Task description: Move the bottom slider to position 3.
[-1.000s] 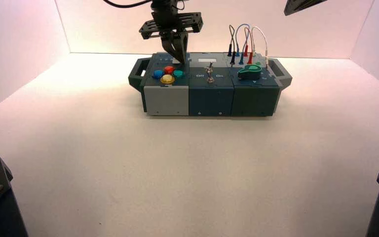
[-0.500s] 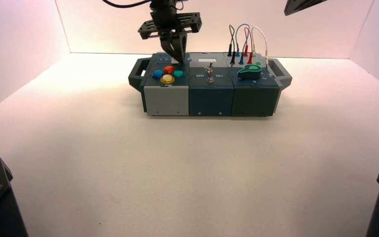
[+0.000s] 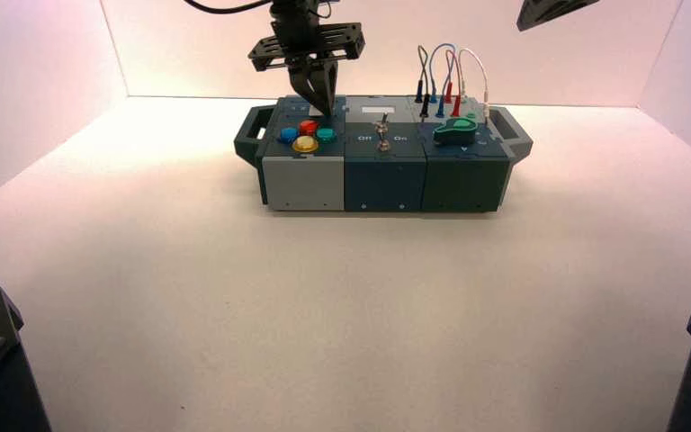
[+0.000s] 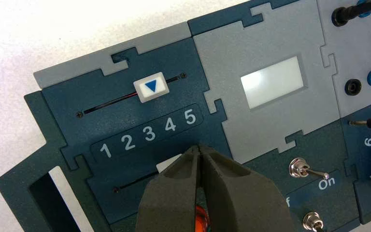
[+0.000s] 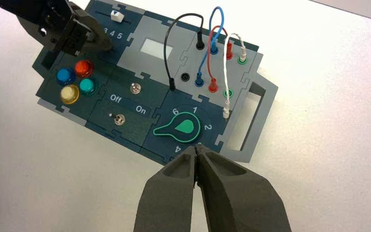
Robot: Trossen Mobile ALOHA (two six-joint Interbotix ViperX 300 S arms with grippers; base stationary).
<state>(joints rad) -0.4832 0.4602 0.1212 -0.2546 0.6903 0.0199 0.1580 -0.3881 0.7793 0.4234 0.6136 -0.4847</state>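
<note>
My left gripper [image 4: 199,149] is shut and empty, its tip low over the left end of the box [image 3: 387,180], right at the bottom slider. Only a white corner of the bottom slider's knob [image 4: 167,165] shows beside the fingers, below the numerals 3 and 4; its dark track [image 4: 134,183] runs out past it. The rest of the knob is hidden. The matching top slider knob [image 4: 150,87] with a blue triangle sits above 4. In the high view the left gripper [image 3: 321,106] stands behind the coloured buttons. My right gripper [image 5: 196,147] is shut and empty, held high above the box.
Round blue, red, yellow and teal buttons [image 3: 306,135] lie in front of the sliders. Toggle switches [image 4: 301,168] marked Off and On, a white display [image 4: 272,82], a green knob [image 5: 182,127] and looped wires [image 5: 212,53] fill the rest of the box. Handles stick out at both ends.
My left gripper has moved a little to the left along the box and stayed shut. The right arm has not moved.
</note>
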